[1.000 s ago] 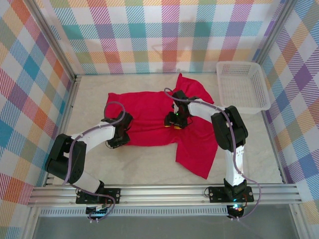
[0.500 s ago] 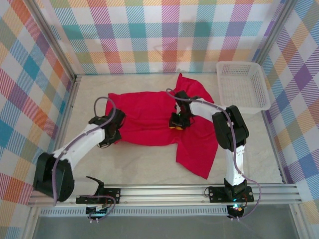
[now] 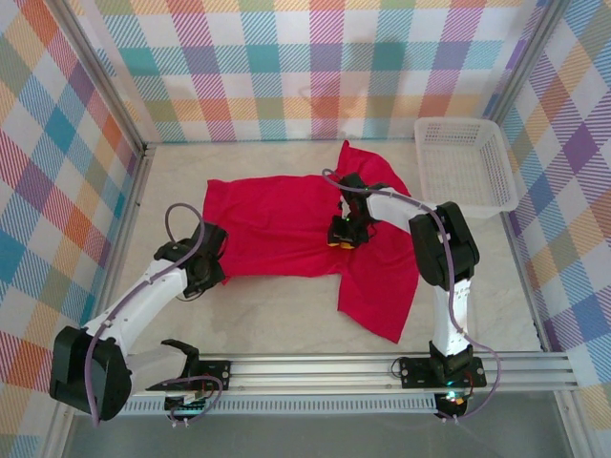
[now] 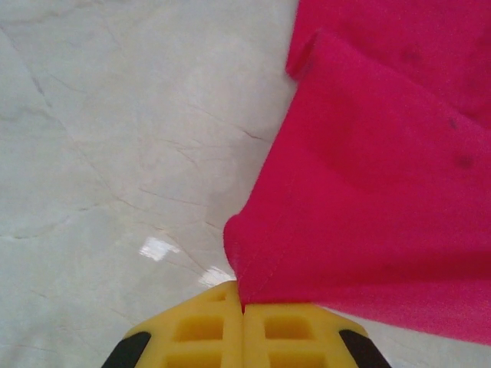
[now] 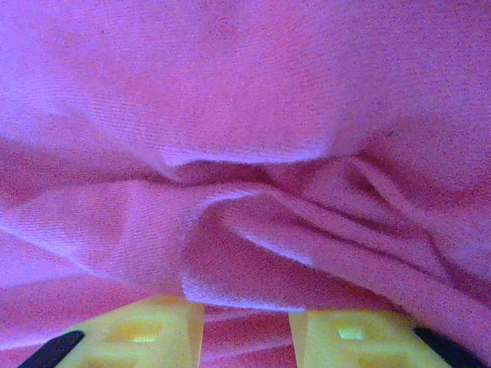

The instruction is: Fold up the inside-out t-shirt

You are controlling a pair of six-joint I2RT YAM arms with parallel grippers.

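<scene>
The inside-out t-shirt is bright red and lies spread across the middle of the table, with one part hanging toward the near right. My left gripper sits at the shirt's near-left corner. In the left wrist view the left gripper is shut, its yellow pads pinching the hemmed corner of the t-shirt well above the table. My right gripper presses down on the shirt's middle right. In the right wrist view the right gripper has its pads partly apart, with a bunched fold of the t-shirt lying between them.
A white mesh basket stands at the far right corner. Checked walls and metal posts close in the table on three sides. Bare marbled tabletop runs along the near side and at the left.
The left gripper closed on the shirt's near-left corner and drew back to the left and nearer, while its arm stretched out. The right gripper narrowed around a fold of cloth and stayed put.
</scene>
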